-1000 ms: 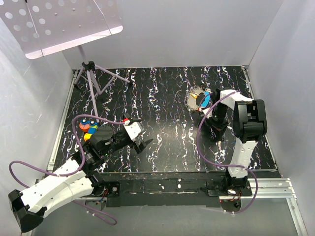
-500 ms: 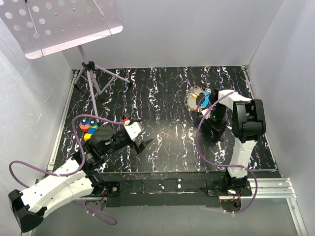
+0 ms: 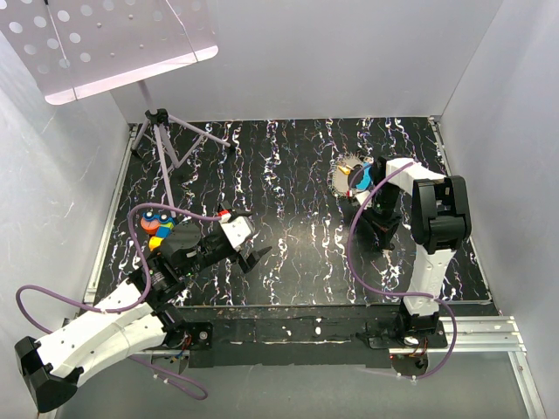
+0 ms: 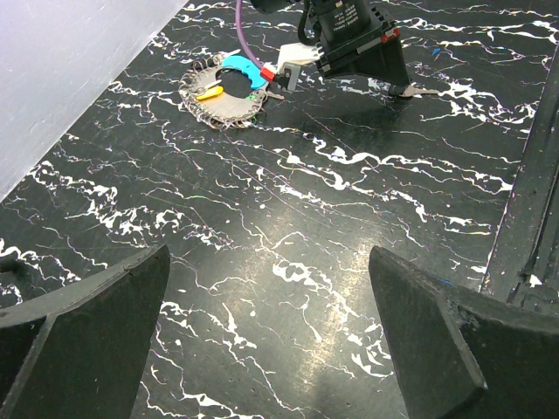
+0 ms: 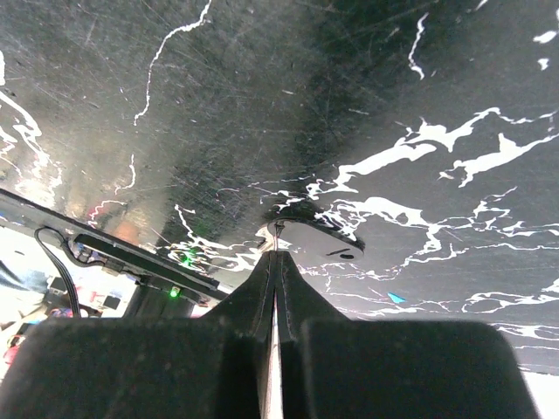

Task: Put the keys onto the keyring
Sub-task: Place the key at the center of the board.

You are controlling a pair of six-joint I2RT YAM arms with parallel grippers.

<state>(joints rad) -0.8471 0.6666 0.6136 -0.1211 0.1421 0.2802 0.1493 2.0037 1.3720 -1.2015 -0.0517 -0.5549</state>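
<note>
I logged: left gripper (image 4: 269, 255) spread wide; right gripper (image 5: 275, 262) pinched shut; keys (image 3: 358, 177) at 1 o'clock; tripod (image 3: 162, 140) at 10 o'clock.

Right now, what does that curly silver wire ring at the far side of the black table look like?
The silvery wire ring is a scalloped, curly-edged loop lying flat on the black white-streaked table, towards its far right. A teal-blue curved key head rests across one edge and a small yellow piece lies inside it. The right arm's wrist sits close beside it; whether they touch is unclear.
</note>
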